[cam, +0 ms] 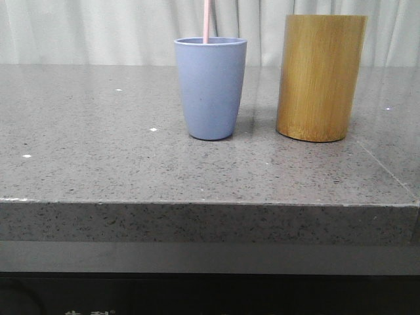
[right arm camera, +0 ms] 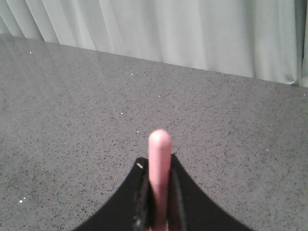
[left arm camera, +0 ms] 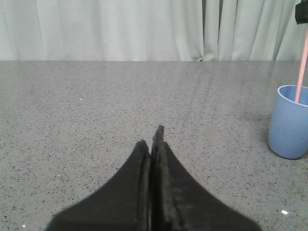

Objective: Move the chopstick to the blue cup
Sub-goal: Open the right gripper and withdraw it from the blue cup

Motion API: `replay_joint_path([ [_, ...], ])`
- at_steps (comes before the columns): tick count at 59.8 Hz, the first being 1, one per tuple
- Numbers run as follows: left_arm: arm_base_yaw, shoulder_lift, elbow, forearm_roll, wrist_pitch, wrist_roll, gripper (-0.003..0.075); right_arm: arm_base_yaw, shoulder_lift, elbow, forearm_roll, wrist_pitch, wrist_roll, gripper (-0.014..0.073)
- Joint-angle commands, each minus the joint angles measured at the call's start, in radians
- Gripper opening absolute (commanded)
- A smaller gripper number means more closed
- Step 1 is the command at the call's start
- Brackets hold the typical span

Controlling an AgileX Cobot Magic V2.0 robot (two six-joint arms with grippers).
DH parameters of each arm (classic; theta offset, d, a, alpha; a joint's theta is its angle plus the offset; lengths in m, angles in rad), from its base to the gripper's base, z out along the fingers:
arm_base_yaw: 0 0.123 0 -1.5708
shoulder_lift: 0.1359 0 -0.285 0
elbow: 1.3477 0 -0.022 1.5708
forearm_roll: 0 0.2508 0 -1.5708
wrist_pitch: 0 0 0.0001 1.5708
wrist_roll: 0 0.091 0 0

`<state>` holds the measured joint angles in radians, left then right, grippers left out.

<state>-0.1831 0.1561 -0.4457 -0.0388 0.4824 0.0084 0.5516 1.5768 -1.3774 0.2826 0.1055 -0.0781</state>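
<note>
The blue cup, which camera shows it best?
The front view: the whole blue cup stands in mid-frame with a chopstick rising from it. The left wrist view shows it cut off at the frame edge. The right wrist view does not show it.

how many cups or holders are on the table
2. The pale blue tapered cup stands near the middle with a pink chopstick rising from it; the taller tan bamboo cylinder holder stands just to its right, apart from it.
</note>
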Motion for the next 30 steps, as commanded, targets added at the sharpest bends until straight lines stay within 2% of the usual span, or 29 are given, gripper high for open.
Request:
replay_joint_path([
  [1, 0.004, 0.014, -0.025, -0.002, -0.085, -0.008, -0.0019, -0.002, -0.030, -0.034, -0.008, -0.050, -0.005, 0.0128],
  [19, 0.004, 0.014, -0.025, -0.002, -0.085, -0.008, -0.0019, -0.002, -0.049, -0.034, -0.012, -0.045, -0.005, 0.0346],
  [25, 0.004, 0.014, -0.025, -0.002, -0.085, -0.008, -0.0019, -0.002, -0.085, -0.034, -0.059, -0.026, -0.005, 0.0315],
  [30, 0.004, 0.014, -0.025, -0.002, -0.085, -0.008, -0.0019, -0.012, -0.130, -0.036, -0.095, 0.026, -0.005, 0.0225],
])
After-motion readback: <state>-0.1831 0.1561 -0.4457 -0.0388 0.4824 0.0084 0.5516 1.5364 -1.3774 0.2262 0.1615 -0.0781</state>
